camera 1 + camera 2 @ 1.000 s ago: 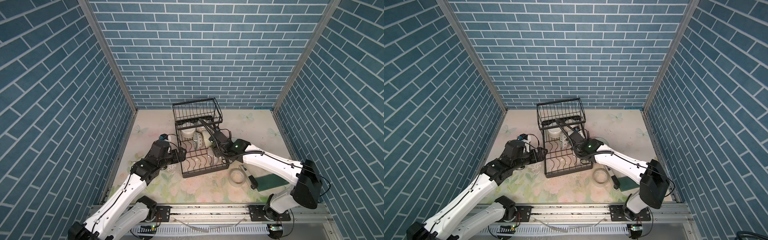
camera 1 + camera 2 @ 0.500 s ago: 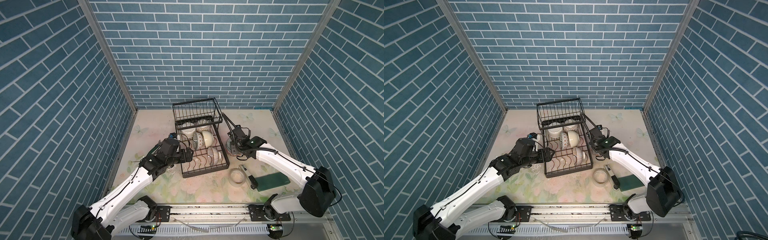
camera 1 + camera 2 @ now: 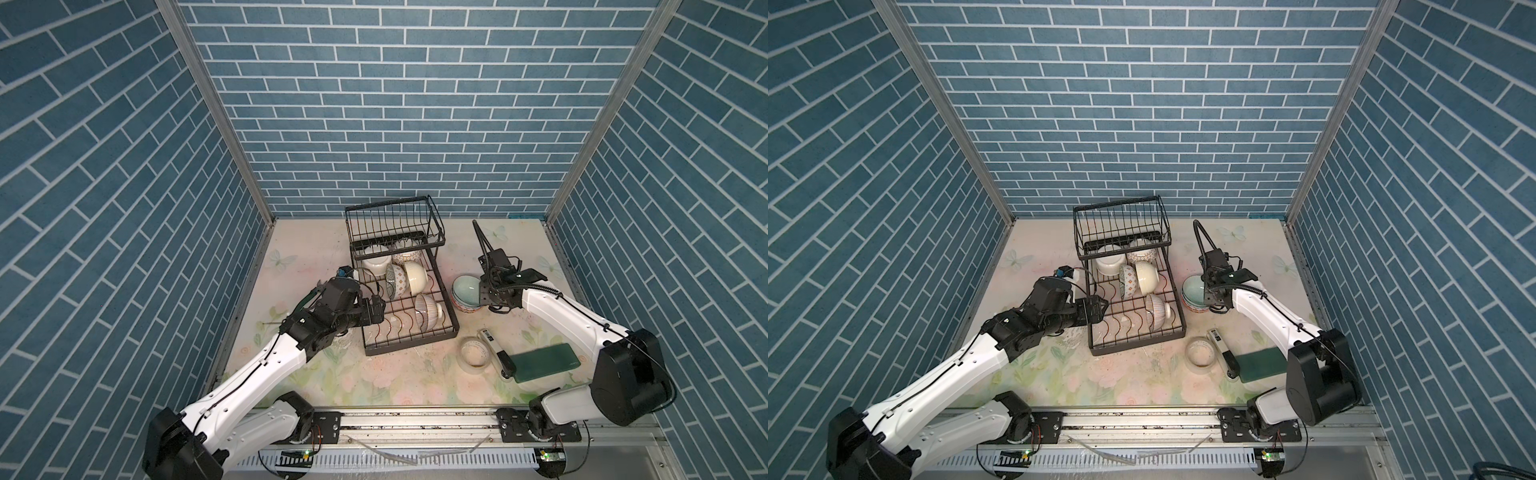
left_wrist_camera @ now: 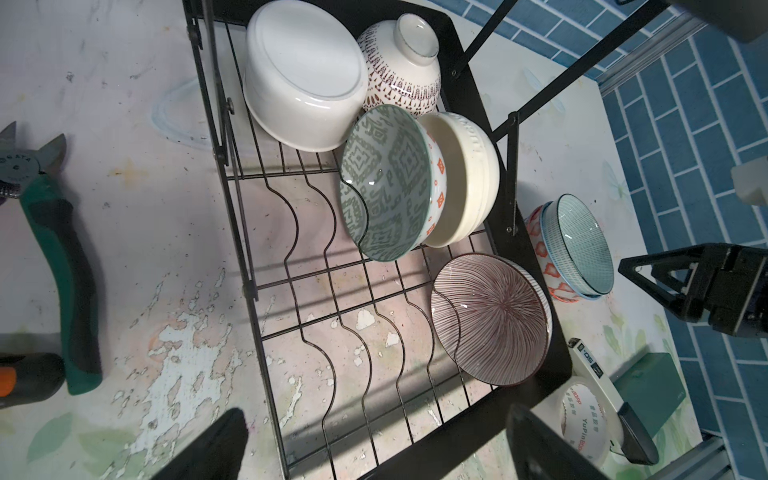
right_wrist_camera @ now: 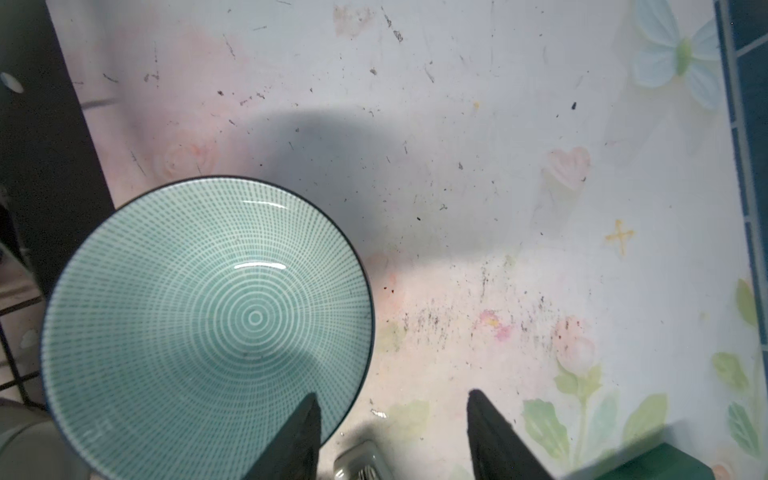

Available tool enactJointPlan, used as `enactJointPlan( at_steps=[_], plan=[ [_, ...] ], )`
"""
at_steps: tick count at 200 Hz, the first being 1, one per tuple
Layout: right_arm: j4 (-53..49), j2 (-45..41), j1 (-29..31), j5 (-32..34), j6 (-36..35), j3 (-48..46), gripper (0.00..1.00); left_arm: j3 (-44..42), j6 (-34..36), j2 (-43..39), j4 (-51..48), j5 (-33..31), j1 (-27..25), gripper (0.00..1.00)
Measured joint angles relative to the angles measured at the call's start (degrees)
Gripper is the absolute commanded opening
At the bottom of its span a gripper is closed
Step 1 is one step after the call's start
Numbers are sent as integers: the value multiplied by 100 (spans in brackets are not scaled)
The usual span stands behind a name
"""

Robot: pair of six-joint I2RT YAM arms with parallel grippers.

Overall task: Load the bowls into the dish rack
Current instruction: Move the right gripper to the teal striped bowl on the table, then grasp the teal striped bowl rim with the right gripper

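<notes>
The black wire dish rack [image 3: 411, 343] [image 3: 1138, 344] [image 4: 559, 332] stands mid-table. Several bowls lie in its lower tray: white [image 3: 376, 259], brown-patterned [image 3: 409, 257], blue-and-orange [image 4: 390, 183], cream [image 4: 465, 178] and brown-striped [image 3: 428, 311] [image 4: 490, 320]. Right of the rack a pale green bowl [image 3: 465, 286] [image 5: 199, 324] sits stacked in an orange-patterned bowl [image 4: 544, 257]. My right gripper [image 5: 392, 394] [image 3: 484, 297] is open astride the green bowl's rim, one finger inside and one outside. My left gripper [image 4: 374, 409] [image 3: 376, 309] is wide open and empty over the tray's left side.
A translucent tape ring [image 3: 473, 353], a small stapler-like tool [image 3: 496, 349] and a dark green pad [image 3: 544, 368] lie front right of the rack. Green-handled shears [image 4: 62, 249] lie left of the rack. Blue brick walls enclose the table.
My right gripper has swung out of the rack to the stacked bowls on the right, its jaws narrowing. The left gripper has stayed over the rack's left side.
</notes>
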Motion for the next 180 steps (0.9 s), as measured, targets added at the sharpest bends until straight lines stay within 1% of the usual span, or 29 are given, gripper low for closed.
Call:
enactJointPlan(
  at_steps=[56,93,116,137,150,169,180],
  plan=[
    [387,608,-345,-490,-254,2,49,-83,2,76,0,-85,0,99],
    [601,815,-363,-601,-442,17,37,-85,2,120,-2,-101,0,99],
    [608,824,-363,-597,-511,66,33,-85,9,122,0,-105,0,99],
    [605,826,-363,-599,-616,120,21,-85,24,146,2,-105,0,99],
    [592,835,-363,-592,-662,155,16,-85,28,188,2,-105,2,99],
    [579,846,-365,-586,-715,278,12,-85,44,254,2,-103,2,99],
    [542,846,-372,-577,-756,339,12,-85,46,280,4,-101,2,99]
  ],
)
